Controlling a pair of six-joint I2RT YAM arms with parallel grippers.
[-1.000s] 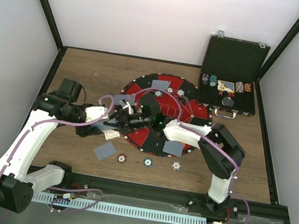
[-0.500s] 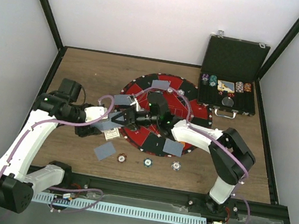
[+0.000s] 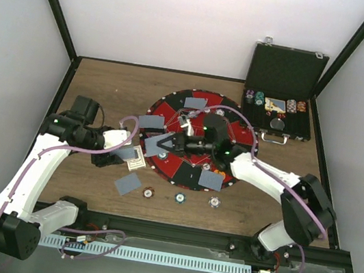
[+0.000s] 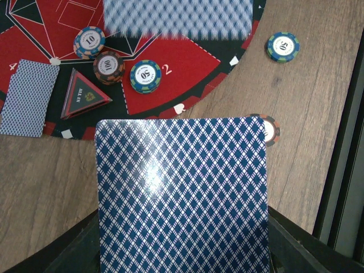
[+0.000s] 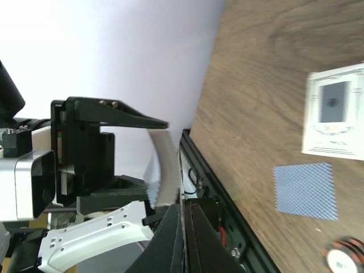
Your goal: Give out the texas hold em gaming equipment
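Comparing views. Left wrist: held deck of cards, blue-lattice back toward the camera, fills the lower middle. The dark body of the left end effector [image 3: 127,156] flanks both lower corners, so it is grasping that deck by its sides. Beyond it on the mat [image 4: 187,74]: 10 chip [image 4: 89,42], 100 chip [image 4: 108,66], 50 chip [image 4: 145,76]; black triangular marker [image 4: 83,101] at 7 o'clock of the 100 chip.

Overhead resolves no chip values. It alone shows the case [image 3: 283,90] at 1 o'clock of the mat and a row of three chips [image 3: 178,197] on the desk [image 3: 106,90] at 6 o'clock.

Hidden/unclear: half-hidden chip [image 4: 271,129] sits behind the held deck's right edge. Blurred card [image 4: 177,17] is cut off by the top of the left wrist view.

Right wrist: right end effector [image 5: 185,242] is clenched, with a thin pale sliver between the fingers. This reads as the blurred card edge-on, right at its tip. White-faced card [image 5: 335,114] lies on the desk below the left end effector.
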